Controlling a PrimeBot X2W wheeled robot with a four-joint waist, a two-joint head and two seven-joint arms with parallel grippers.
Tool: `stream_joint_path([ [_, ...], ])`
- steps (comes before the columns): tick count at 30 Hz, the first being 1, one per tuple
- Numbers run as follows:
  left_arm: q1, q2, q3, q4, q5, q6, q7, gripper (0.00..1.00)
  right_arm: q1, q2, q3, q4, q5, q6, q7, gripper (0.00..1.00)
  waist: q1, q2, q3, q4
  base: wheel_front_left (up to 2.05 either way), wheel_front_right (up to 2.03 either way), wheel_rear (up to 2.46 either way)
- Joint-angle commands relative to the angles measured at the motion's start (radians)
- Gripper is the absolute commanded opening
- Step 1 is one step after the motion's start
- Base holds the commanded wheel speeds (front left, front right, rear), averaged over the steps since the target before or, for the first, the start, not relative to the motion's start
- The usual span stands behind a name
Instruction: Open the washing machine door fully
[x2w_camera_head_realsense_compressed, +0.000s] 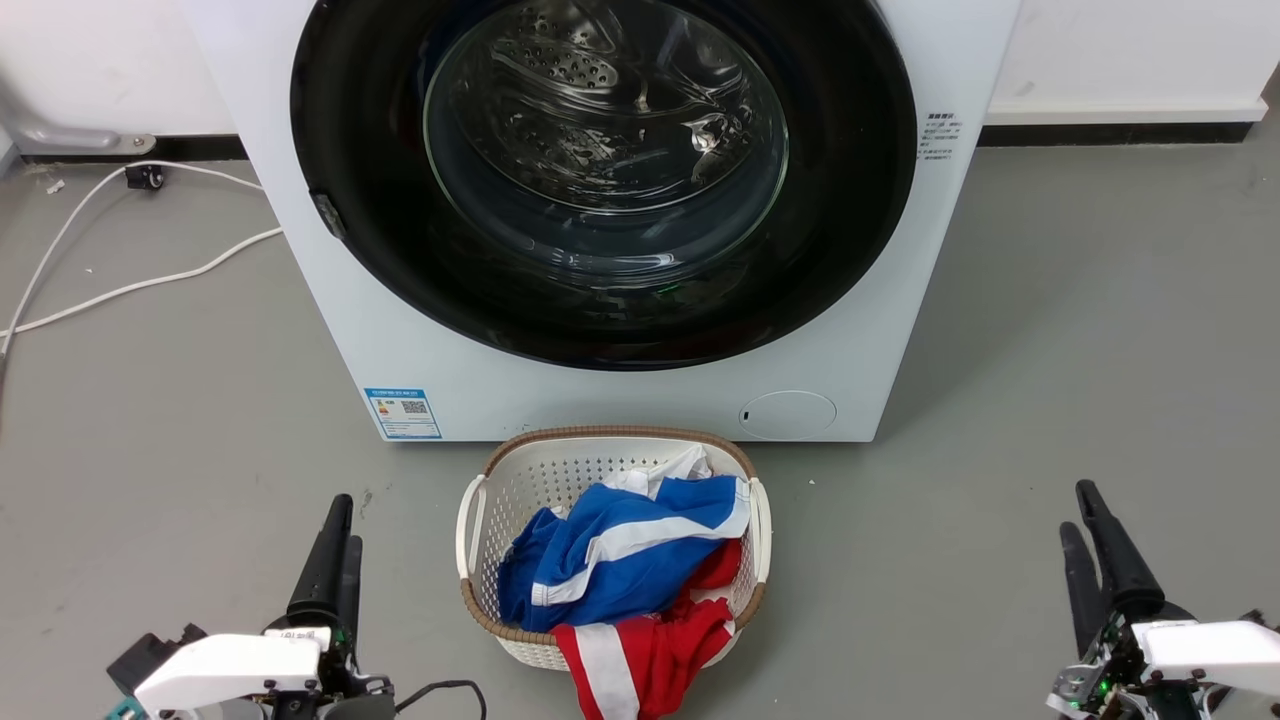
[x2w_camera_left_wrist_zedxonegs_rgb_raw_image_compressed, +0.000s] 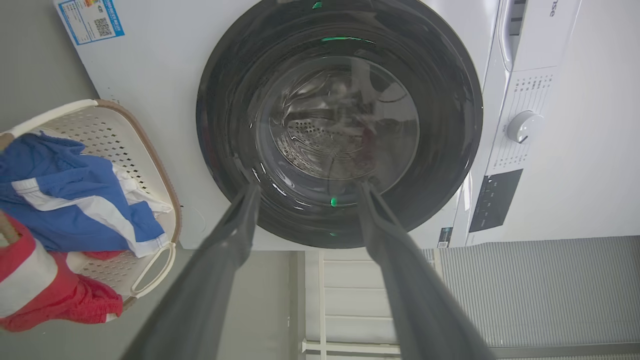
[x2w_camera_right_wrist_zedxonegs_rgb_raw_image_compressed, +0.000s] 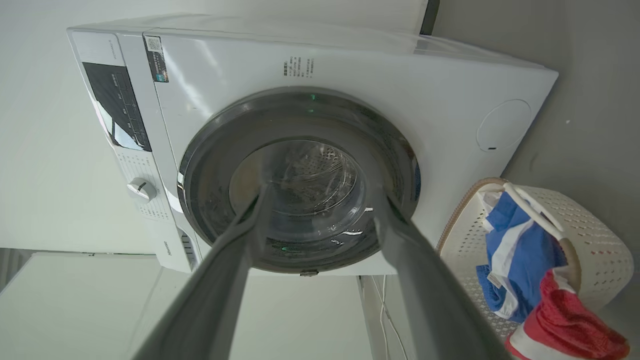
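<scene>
The washing machine (x2w_camera_head_realsense_compressed: 650, 400) is a white front-loader standing straight ahead of me. The washing machine door (x2w_camera_head_realsense_compressed: 850, 200), a glossy black disc with a clear glass bowl, lies shut flat against the machine's front, with a small catch (x2w_camera_head_realsense_compressed: 328, 213) on its left edge. It also appears as the door (x2w_camera_left_wrist_zedxonegs_rgb_raw_image_compressed: 340, 125) in the left wrist view and the door (x2w_camera_right_wrist_zedxonegs_rgb_raw_image_compressed: 300, 175) in the right wrist view. My left gripper (x2w_camera_head_realsense_compressed: 348, 520) (x2w_camera_left_wrist_zedxonegs_rgb_raw_image_compressed: 307, 190) is open and low at the left. My right gripper (x2w_camera_head_realsense_compressed: 1077, 506) (x2w_camera_right_wrist_zedxonegs_rgb_raw_image_compressed: 324, 192) is open and low at the right. Both hold nothing and are well short of the machine.
A white laundry basket (x2w_camera_head_realsense_compressed: 600, 455) with blue and red clothes (x2w_camera_head_realsense_compressed: 620, 560) sits on the grey floor between my grippers, right before the machine. White cables (x2w_camera_head_realsense_compressed: 120, 290) trail over the floor at the left. A round service flap (x2w_camera_head_realsense_compressed: 787, 414) sits low on the machine.
</scene>
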Motion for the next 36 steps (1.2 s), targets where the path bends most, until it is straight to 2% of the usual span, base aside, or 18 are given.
stream_joint_path([
  [1,-0.011,0.003,0.003,-0.032,0.042,0.005,-0.011,1.0,-0.011,-0.003,-0.007,-0.032,-0.044,0.001,-0.01,1.0,0.0,0.0,0.001,0.0,0.0,0.0,0.0],
  [9,-0.008,0.004,-0.02,-0.107,0.249,0.046,-0.047,1.0,0.002,-0.003,0.007,-0.115,-0.277,0.001,-0.046,1.0,0.0,0.0,0.005,0.001,0.0,0.0,0.0],
  [20,0.008,0.021,-0.085,-0.155,0.526,0.131,-0.092,1.0,0.032,-0.002,0.041,-0.184,-0.586,0.001,-0.09,1.0,0.0,0.0,0.007,0.001,0.0,0.0,0.0],
  [29,0.016,0.055,-0.149,-0.18,0.658,0.193,-0.126,1.0,0.049,-0.002,0.051,-0.213,-0.759,0.001,-0.123,1.0,0.0,0.0,0.008,0.002,0.0,0.0,0.0],
  [36,0.02,0.072,-0.191,-0.209,0.737,0.215,-0.149,1.0,0.064,-0.001,0.054,-0.238,-0.857,0.002,-0.146,1.0,0.0,0.0,0.008,0.001,0.0,0.0,0.0],
])
